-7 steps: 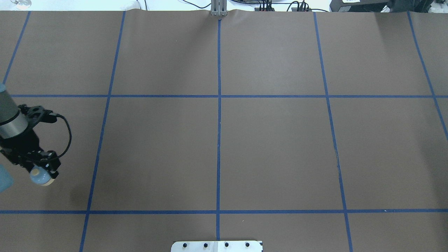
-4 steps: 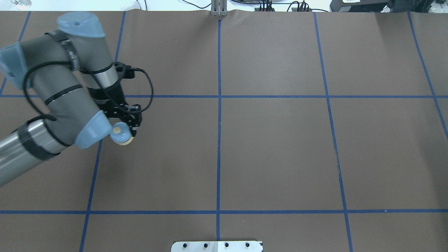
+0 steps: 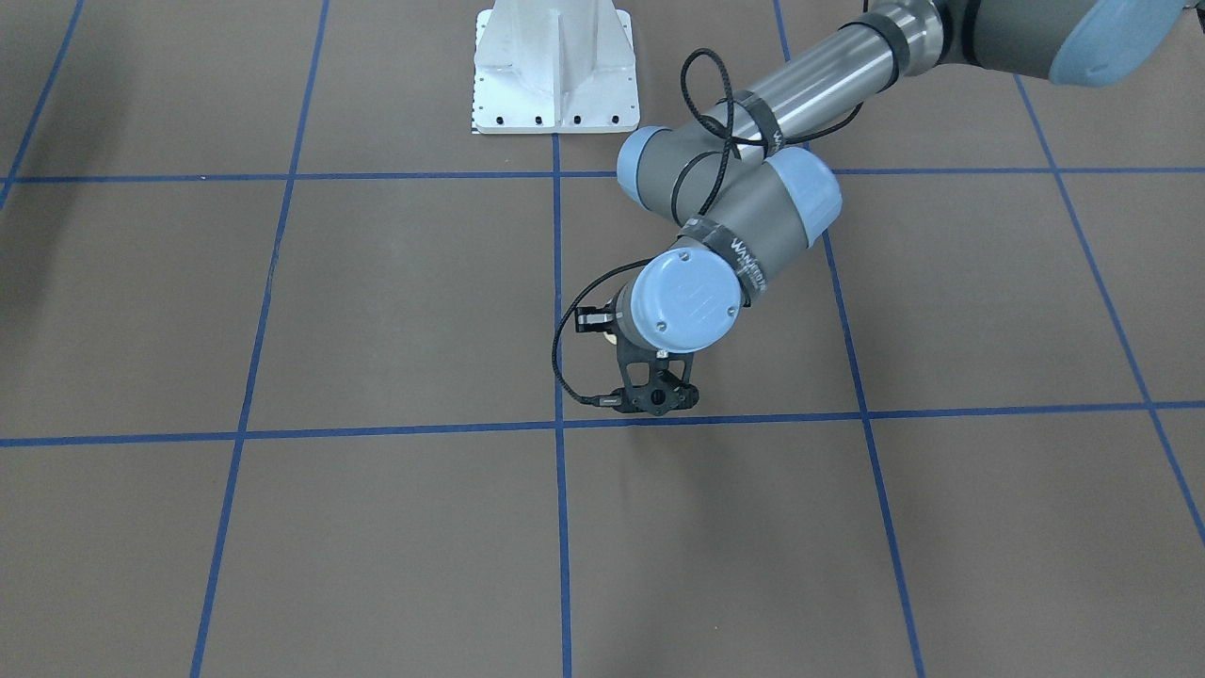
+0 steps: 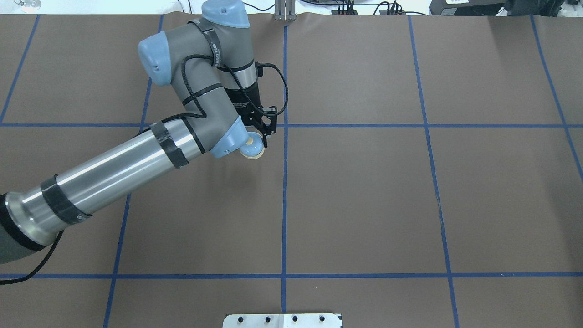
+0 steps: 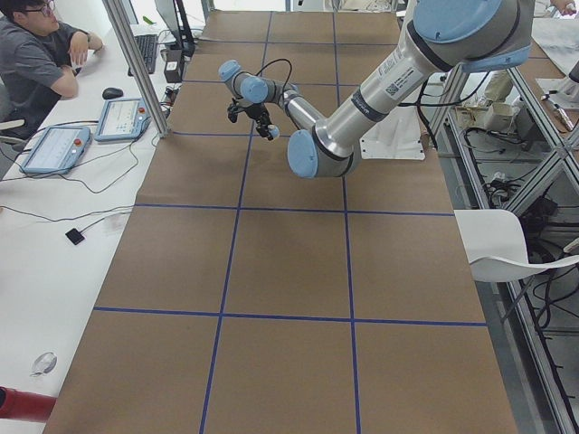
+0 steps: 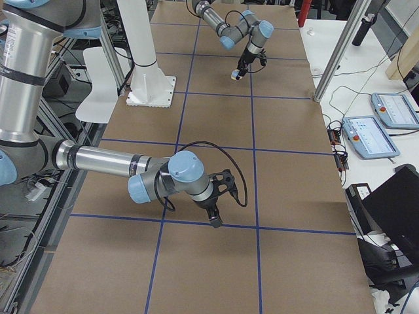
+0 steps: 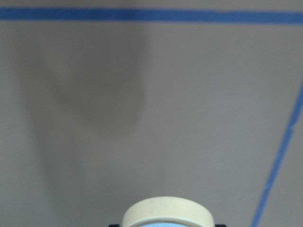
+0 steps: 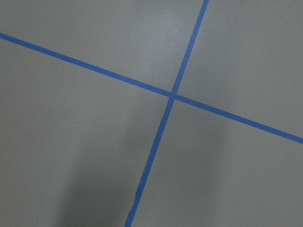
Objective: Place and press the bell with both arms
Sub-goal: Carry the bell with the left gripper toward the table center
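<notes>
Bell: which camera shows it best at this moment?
Overhead exterior: the bell shows its blue dome, cream button and base ring, held in the left tool. The left wrist view catches only its cream rim and a sliver of blue dome. Both side views show a tiny speck; the front-facing view hides it behind the left arm.

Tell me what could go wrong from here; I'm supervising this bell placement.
The bell hangs, apparently tilted, in the left gripper's fingers above the table; released so, it may land on its rim and roll. The left arm's wrist overhangs it, so the right gripper might collide when coming to press.
</notes>
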Controlling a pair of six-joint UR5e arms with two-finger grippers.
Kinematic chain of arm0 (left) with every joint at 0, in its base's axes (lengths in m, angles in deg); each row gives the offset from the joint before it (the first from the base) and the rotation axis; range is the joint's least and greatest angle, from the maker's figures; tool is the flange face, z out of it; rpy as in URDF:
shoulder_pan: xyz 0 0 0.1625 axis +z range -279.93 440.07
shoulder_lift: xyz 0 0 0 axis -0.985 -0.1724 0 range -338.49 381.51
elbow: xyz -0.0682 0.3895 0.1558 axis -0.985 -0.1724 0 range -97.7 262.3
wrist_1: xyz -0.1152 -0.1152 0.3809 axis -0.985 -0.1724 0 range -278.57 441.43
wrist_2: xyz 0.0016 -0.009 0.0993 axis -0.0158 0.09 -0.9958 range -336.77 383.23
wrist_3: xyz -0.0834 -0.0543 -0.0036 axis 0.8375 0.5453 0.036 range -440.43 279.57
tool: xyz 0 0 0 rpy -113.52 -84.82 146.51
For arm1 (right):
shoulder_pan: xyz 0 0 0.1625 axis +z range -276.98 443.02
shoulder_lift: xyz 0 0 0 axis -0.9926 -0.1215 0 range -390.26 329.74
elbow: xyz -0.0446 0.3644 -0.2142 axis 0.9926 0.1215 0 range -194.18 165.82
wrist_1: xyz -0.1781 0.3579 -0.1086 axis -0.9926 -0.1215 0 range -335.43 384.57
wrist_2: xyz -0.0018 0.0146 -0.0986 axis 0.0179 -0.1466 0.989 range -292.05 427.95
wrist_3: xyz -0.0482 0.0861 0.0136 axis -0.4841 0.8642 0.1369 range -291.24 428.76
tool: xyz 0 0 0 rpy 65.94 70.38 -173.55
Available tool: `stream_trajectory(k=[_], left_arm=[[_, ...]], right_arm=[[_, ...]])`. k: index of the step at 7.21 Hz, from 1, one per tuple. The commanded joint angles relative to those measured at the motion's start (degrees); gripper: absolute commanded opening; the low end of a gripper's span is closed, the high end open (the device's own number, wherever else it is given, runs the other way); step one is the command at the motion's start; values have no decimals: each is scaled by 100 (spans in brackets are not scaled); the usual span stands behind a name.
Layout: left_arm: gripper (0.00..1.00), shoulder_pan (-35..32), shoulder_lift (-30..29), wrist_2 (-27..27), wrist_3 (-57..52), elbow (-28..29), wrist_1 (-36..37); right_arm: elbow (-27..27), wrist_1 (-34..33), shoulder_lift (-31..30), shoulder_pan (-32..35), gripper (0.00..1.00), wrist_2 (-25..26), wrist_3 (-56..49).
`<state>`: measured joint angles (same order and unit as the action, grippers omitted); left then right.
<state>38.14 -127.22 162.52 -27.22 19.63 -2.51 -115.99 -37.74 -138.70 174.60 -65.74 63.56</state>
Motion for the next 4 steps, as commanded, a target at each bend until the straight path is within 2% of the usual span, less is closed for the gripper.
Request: stream_trajectory(k=[1,3,4], left_arm=[[5,210,-611,-269,347,894,-456],[5,439,-763,-499,839,1465,-1252],[6,483,-798,-656,945,1521,-1317]], right_arm=[[21,0,-11,0,100,-9,10],[38,-9,6,0,100,-9,10],[38,-9,24,0,100,-9,10]])
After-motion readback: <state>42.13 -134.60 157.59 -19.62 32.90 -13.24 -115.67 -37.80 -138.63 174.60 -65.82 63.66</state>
